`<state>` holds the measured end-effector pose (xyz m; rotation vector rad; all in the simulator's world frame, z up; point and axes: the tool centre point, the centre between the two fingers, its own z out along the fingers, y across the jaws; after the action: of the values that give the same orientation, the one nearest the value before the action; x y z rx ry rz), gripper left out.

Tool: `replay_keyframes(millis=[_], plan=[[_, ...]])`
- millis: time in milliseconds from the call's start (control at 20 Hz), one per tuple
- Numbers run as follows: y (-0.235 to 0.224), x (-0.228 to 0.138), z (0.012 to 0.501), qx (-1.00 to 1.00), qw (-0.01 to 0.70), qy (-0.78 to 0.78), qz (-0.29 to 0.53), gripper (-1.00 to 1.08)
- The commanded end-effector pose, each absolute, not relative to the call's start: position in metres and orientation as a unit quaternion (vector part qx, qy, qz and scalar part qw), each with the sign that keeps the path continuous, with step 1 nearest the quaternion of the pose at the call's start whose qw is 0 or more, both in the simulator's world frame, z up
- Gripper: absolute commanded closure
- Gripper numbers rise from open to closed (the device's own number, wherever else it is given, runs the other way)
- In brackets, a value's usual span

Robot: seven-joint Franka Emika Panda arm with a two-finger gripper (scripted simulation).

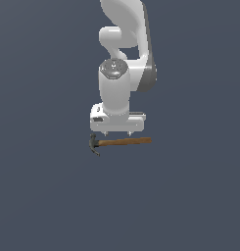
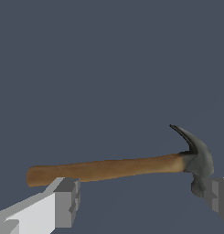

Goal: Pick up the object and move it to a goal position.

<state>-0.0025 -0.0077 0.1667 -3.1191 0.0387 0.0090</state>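
In the wrist view, the two fingers (image 2: 63,203) sit closest to the camera, pale grey blocks with darker pads, one low beside the handle's free end and the other at the frame's edge by the head. The jaws stand wide, at most about half as far apart as the hammer is long, and they grip nothing.

Just past the fingers lies the hammer (image 2: 118,167). Its straight brown wooden handle runs between the two fingers, and the dark grey metal head with its curved claw sits at the end beside the far finger. The head overlaps that finger in the picture; whether they touch I cannot tell. The other finger is near the handle's butt in the picture but apart from it.

In the exterior view the hammer (image 1: 122,142) lies flat on the plain dark blue-grey surface (image 1: 43,196), its head toward the exterior view's left and its handle reaching to the exterior view's right. The gripper (image 1: 117,132) hangs directly above the hammer, pointing down, its fingertips just above the handle, with a thin gap showing. The white arm (image 1: 122,59) rises behind the hammer, folding upward out of the frame.
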Motion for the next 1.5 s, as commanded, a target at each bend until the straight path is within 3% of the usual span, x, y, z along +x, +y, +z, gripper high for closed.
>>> replay_keyframes(millis=[0, 850, 1450], plan=[[-0.008, -0.003, 0.167, -1.000, 0.011, 0.012, 0.003, -0.92], [-0.020, -0.005, 0.170, -1.000, -0.001, 0.013, 0.010, -0.92], [-0.019, -0.007, 0.156, -0.997, -0.004, -0.076, 0.010, -0.92]])
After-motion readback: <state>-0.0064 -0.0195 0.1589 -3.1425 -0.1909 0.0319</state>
